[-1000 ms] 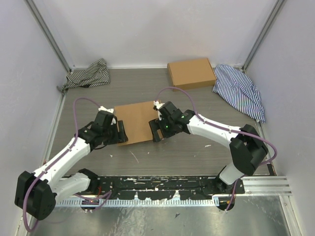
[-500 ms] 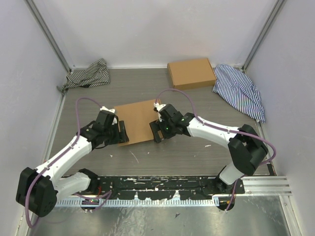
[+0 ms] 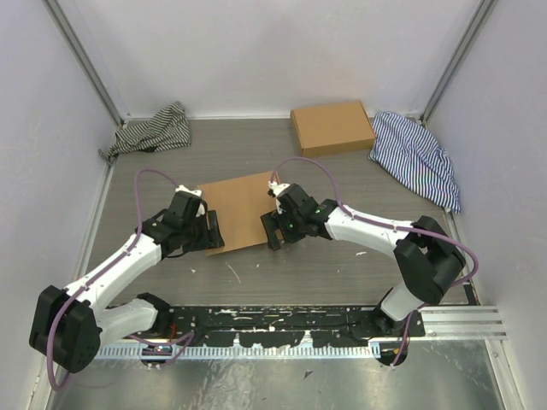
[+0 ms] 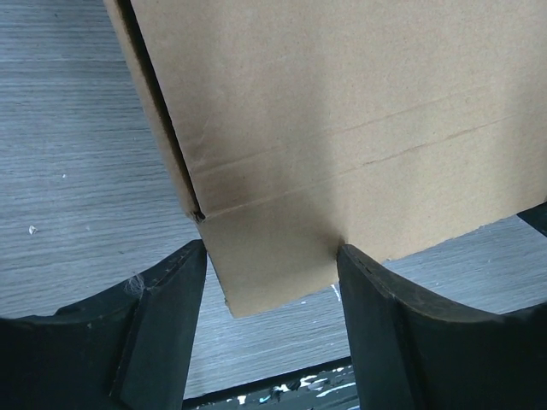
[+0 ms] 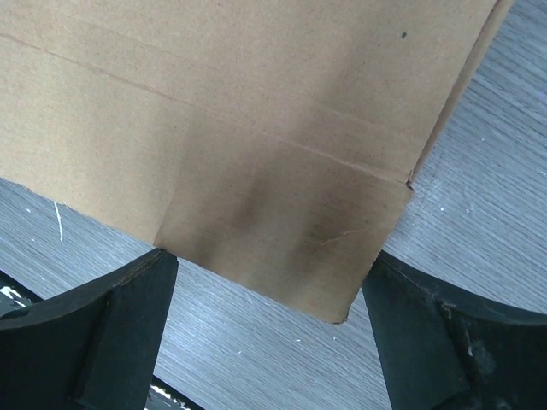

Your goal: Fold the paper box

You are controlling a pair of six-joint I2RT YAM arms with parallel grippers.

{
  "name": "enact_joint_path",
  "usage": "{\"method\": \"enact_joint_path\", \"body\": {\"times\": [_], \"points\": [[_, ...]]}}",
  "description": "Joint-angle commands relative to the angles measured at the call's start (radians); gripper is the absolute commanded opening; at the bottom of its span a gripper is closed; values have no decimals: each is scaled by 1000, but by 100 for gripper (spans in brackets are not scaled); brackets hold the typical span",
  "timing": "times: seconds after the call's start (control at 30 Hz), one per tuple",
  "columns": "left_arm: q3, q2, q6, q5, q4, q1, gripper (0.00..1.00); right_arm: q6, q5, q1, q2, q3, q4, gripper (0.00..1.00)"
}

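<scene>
Both arms low and inward; left gripper (image 3: 212, 232), right gripper (image 3: 272, 231), jaws wide apart.

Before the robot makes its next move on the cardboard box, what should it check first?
1. Left tool open: ok, its fingers stand apart at the near left corner of the paper box.
2. Right tool open: ok, its fingers stand apart at the near right corner.
3. Box gripped: not ok, neither tool is shut on it.
4. Box fully folded: cannot tell, only a flat brown top shows from above.
5. Nothing in the way: ok, the other cardboard box, the grey striped cloth and the blue striped cloth lie at the back, apart from it.
</scene>
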Motion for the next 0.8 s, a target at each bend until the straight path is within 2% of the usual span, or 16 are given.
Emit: {"method": "enact_joint_path", "body": {"times": [0.0, 0.37, 0.77], "points": [[-3, -7, 8, -28, 3, -1, 68, -7, 7, 6, -36, -7, 44, 91], [8, -26, 5, -74, -35, -1, 66, -6, -12, 6, -86, -24, 40, 91], [-1, -9, -2, -82, -29, -1, 63, -4, 42, 6, -127, -8, 7, 91]]}}
